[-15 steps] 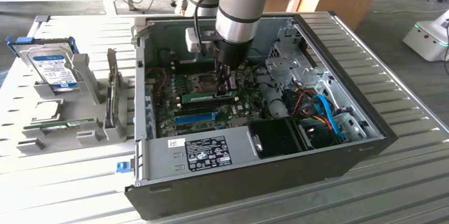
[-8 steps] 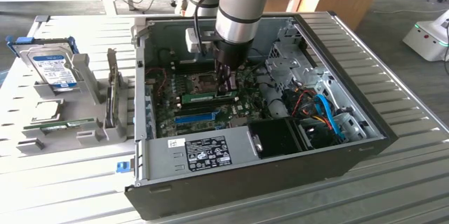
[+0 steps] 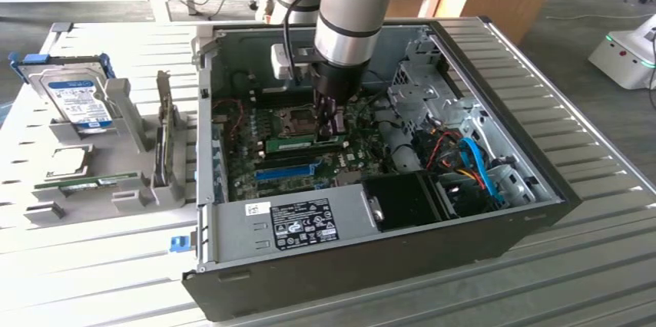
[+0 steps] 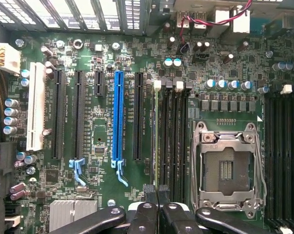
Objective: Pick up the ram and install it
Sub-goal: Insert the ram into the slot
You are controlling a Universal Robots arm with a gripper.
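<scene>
The ram [image 3: 300,143] is a thin green stick standing on edge in a memory slot of the motherboard, inside the open computer case [image 3: 533,212]. In the wrist view the ram [image 4: 154,136] shows edge-on as a pale line beside the black memory slots. My gripper [image 3: 328,129] hangs down into the case over the end of the ram toward the exterior view's right. Its black fingertips [image 4: 149,189] are shut together right over that end of the ram, gripper [image 4: 157,189]. Whether they touch it I cannot tell.
A bright-blue slot [image 4: 118,119] and black card slots lie beside the ram; the empty processor socket [image 4: 227,168] is on its other side. Outside the case, at the exterior view's left, a grey rack holds a hard drive [image 3: 77,100] and another green stick [image 3: 87,183].
</scene>
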